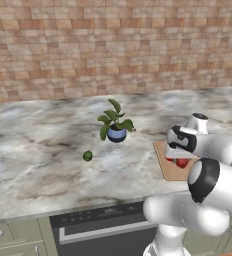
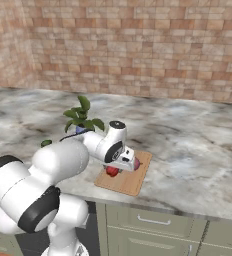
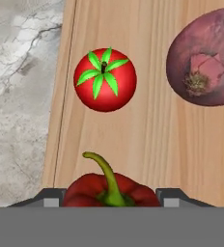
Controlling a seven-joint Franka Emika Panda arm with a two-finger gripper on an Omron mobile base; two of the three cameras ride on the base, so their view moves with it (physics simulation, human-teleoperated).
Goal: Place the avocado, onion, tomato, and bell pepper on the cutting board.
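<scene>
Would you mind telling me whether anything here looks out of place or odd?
Only the avocado: it sits alone on the marble counter, left of the potted plant, well away from the cutting board. The tomato and onion rest on the board, and the bell pepper sits between the gripper fingers above it.

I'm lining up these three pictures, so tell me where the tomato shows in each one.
Left base view: the tomato lies right of middle on the cutting board, just below the arm's hand.
Right base view: hidden behind the hand and the bell pepper.
Hand view: upper middle, green cap up.
Shared landmark: the cutting board.
</scene>
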